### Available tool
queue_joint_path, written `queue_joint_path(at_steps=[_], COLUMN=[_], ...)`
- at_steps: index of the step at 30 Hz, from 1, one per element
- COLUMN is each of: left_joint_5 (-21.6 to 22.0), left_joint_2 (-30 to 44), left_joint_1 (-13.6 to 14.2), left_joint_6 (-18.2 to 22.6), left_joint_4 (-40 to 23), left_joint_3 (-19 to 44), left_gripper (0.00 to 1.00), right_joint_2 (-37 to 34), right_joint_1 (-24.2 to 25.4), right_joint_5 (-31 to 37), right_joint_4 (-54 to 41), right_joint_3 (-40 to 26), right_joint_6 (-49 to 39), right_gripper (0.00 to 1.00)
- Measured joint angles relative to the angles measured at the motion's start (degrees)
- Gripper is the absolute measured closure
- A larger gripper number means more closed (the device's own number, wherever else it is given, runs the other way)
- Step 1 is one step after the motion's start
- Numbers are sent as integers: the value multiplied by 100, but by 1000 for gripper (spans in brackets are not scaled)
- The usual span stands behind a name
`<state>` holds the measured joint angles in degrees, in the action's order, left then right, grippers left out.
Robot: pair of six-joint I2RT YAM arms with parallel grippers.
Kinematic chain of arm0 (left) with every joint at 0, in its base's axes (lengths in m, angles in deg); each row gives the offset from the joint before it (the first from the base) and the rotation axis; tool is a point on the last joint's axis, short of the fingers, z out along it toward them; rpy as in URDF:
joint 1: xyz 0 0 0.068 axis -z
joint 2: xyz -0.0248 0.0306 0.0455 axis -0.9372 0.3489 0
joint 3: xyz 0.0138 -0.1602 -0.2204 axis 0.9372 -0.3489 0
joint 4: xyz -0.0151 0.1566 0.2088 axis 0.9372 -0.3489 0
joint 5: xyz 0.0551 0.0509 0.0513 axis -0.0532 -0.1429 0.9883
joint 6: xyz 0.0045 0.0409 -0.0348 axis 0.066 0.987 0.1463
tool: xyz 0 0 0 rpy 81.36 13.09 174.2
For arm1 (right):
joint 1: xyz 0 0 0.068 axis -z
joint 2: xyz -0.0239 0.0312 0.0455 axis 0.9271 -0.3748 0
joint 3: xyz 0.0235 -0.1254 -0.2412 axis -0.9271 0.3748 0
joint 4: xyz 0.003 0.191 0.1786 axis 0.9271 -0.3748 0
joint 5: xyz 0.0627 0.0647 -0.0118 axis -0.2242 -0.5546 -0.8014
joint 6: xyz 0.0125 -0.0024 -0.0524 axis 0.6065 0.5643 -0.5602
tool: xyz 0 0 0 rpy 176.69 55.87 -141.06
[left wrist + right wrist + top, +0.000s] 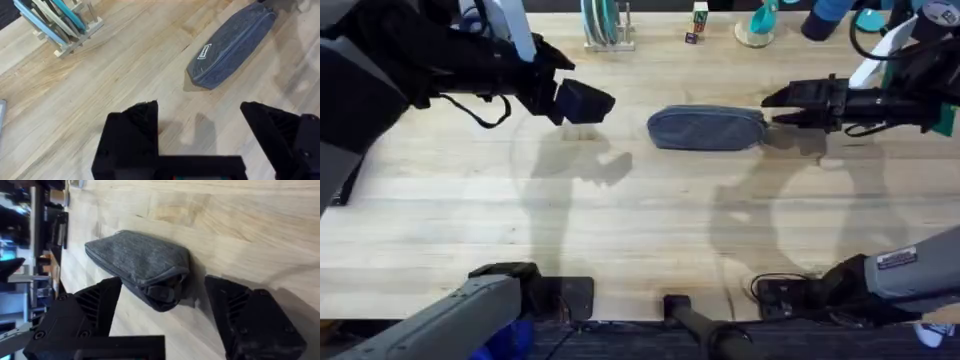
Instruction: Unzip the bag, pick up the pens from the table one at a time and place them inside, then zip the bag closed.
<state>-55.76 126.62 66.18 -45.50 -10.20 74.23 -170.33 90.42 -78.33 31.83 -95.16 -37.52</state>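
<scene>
Table: light plank top, broad bare wood across the near half and centre. Left arm: reaches in from the left edge, its gripper raised above the table left of the bag, fingers spread wide with nothing between them; open wood lies between it and the bag. Right arm: extends from the right edge, its gripper at the bag's right end, fingers spread to either side of that end, not pinching it. Bag: grey-blue pouch lying flat lengthwise, right of centre toward the far side, zipper appearing shut. Rack of plates: at the far edge, well apart from the bag. Small items line the far edge beyond it.
</scene>
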Motion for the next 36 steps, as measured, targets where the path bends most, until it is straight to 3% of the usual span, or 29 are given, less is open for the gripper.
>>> queue_joint_path(at_steps=[12,26,36], left_joint_5=[0,0,2], left_joint_2=[0,0,0], left_joint_1=[0,0,0], left_joint_6=[-1,-1,-1], left_joint_4=[-1,-1,1], left_joint_3=[0,0,0], left_gripper=[6,6,6], right_joint_2=[-273,-273,-271], right_joint_1=[-124,-126,-126], right_joint_5=[-556,-654,-657], right_joint_4=[-169,-486,-1360], right_joint_3=[4,4,-22], right_joint_6=[132,131,-366], right_gripper=[6,6,5])
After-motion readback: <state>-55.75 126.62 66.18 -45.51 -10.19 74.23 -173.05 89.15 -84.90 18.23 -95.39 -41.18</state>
